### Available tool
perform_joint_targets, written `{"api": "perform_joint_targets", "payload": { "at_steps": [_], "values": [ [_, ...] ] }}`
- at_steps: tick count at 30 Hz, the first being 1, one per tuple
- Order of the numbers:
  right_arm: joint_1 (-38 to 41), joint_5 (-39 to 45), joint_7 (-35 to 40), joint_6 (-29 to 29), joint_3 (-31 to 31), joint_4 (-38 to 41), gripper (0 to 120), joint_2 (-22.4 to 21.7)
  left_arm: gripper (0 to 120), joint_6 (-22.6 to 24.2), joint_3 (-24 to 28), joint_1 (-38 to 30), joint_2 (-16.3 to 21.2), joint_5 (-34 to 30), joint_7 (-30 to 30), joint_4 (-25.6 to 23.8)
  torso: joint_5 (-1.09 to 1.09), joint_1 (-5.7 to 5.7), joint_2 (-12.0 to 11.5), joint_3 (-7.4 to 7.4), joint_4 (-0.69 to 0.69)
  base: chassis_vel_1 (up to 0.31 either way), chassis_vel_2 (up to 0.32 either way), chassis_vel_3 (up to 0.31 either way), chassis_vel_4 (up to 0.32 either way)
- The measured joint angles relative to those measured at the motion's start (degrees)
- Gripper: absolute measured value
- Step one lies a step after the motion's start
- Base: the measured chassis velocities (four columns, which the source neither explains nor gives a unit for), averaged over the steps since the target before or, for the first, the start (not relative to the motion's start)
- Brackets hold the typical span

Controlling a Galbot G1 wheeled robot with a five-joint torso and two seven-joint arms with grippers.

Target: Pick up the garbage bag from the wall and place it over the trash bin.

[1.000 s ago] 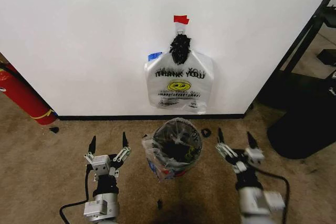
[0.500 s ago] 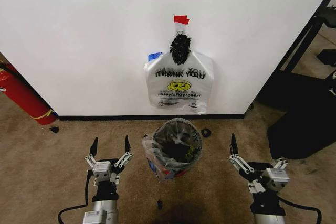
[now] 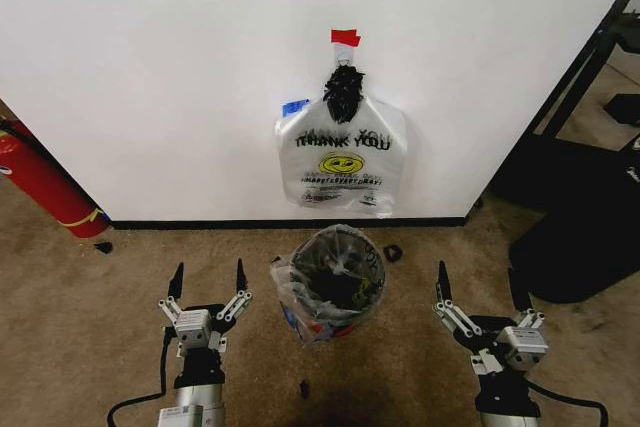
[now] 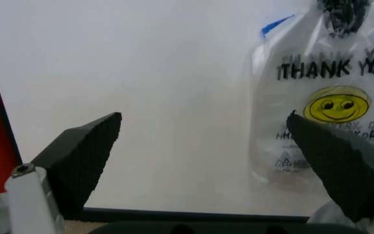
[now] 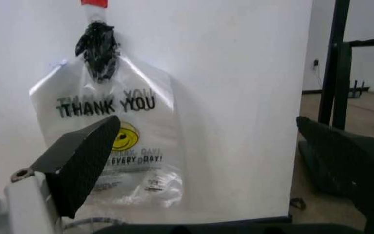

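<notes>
Nearest the robot, the left gripper (image 3: 207,284) hovers high over the carpet with its jaws released and nothing between them; the right gripper (image 3: 475,289) sits at like height on the other side, jaws likewise spread and empty. Between them, a little farther out, stands the trash bin (image 3: 335,282), a black wire-mesh wastebasket, and the garbage bag (image 3: 300,292), thin crinkly see-through plastic, is draped over its rim and bunched down its left side. It looks only loosely seated, so a slack edge could slide off the rim or collapse inward, and a gripper brushing the light bin could tip it. Beyond, against the wall (image 3: 160,77), a white "THANK YOU" smiley bag (image 3: 342,162) hangs from a black knot under a red tape piece (image 3: 345,37); any reach forward risks snagging this wrong bag. A red fire extinguisher (image 3: 40,179) leans at far left.
</notes>
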Motion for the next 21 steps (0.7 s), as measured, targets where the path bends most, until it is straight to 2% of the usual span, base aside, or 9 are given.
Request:
{"api": "perform_joint_targets", "payload": {
  "at_steps": [21],
  "values": [
    [-0.2, -0.5, 0.6, -0.5, -0.9, -0.9, 100, 1.0, 100, -0.1, 0.5, 0.2, -0.9, 1.7, -0.6, 0.8, 0.0, 0.0, 0.0, 0.0, 0.0, 0.0, 0.0, 0.0, 0.0]
  ]
}}
